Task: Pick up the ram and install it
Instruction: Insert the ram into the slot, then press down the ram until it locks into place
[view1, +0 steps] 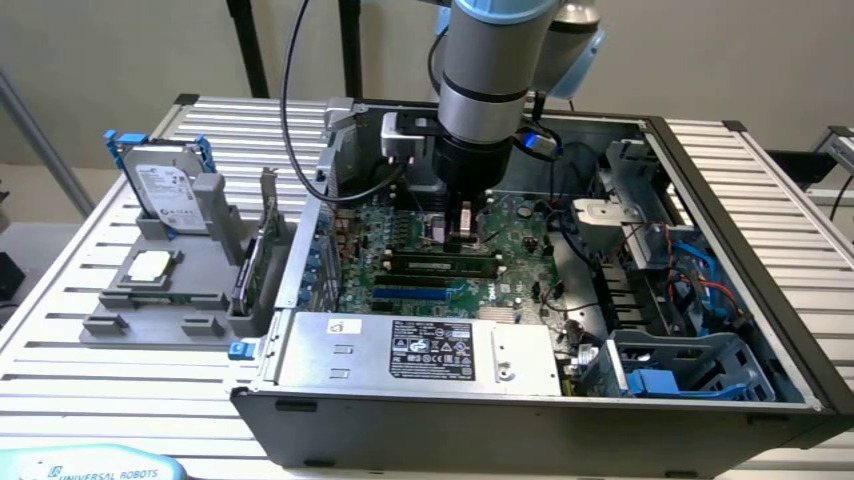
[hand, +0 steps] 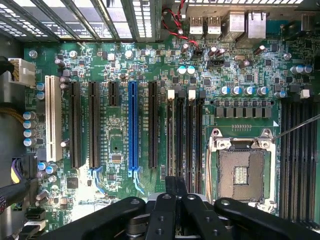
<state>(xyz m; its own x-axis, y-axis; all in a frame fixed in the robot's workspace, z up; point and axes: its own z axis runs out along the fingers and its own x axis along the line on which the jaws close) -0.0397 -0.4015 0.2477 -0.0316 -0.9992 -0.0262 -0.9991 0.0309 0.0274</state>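
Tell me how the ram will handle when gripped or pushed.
The ram is a thin, narrow board, so it is probably stiff and light. Seemingly standing on edge at the black slots, it could tip if pushed sideways. Its small chips and bare board suggest it is fragile, so squeeze gently.

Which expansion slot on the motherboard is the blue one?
The blue slot, the long one between black slots; the others are black, apart from a white slot at the row's end.
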